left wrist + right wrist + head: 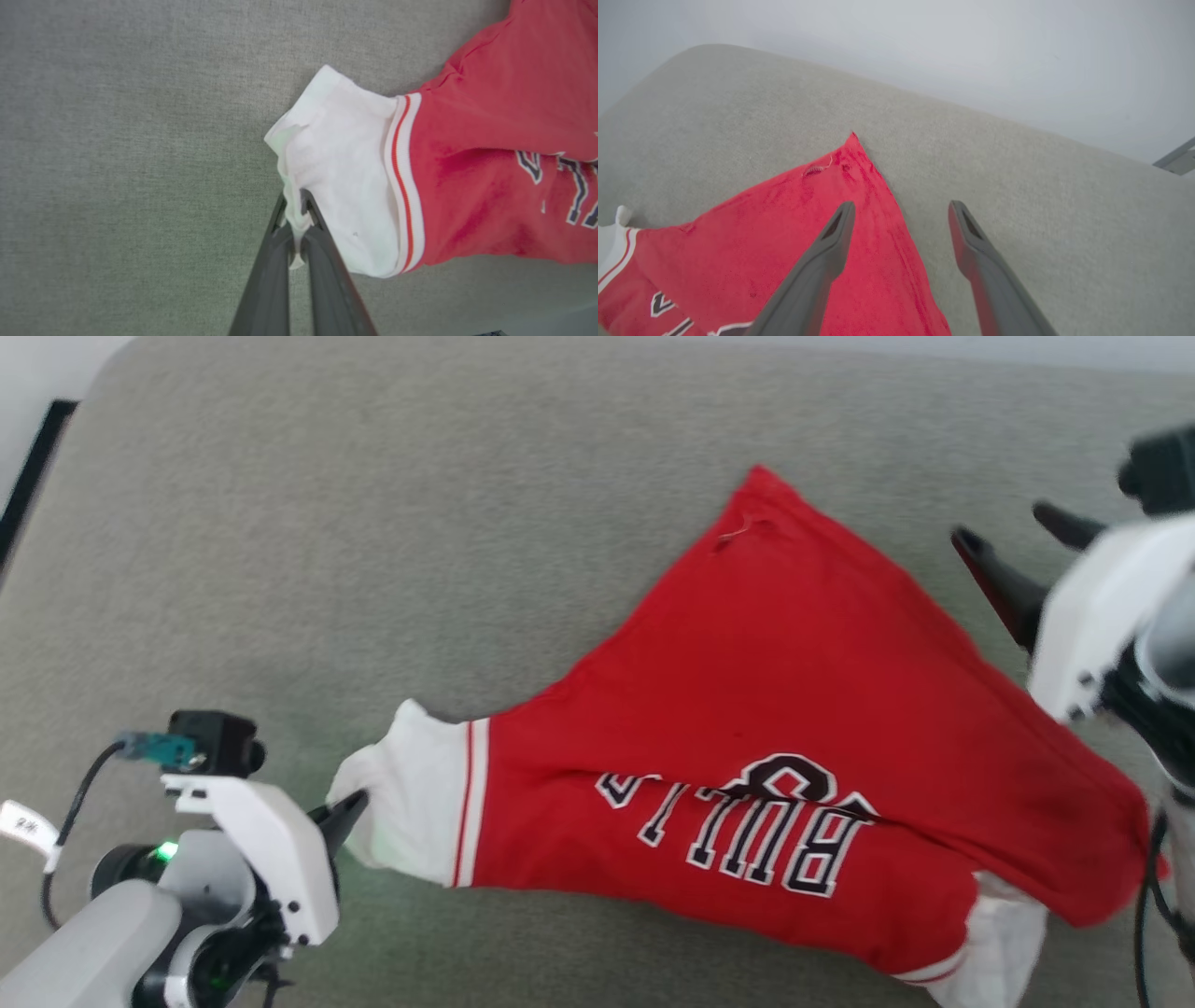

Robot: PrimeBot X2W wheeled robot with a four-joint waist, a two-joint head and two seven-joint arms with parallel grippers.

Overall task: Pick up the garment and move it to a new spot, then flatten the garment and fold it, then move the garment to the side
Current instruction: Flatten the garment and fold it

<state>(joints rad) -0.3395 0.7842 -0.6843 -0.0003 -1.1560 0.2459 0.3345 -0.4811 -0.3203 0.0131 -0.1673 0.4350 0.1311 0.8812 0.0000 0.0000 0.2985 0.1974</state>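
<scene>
Garment point(794, 709) clamped in left fingers point(327, 266), right fingers point(830, 245) parted above it.

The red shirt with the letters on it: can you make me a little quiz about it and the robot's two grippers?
1. True or false: the left gripper is shut on the white end of the garment.
2. Pick one. The right gripper is: A) open and holding nothing; B) shut on the red corner; C) shut on the letters.
3. Fill in the gap: the black, white-edged lettering on the garment spells _____.

Key: 1 true. 2 A. 3 BULLS.
</scene>
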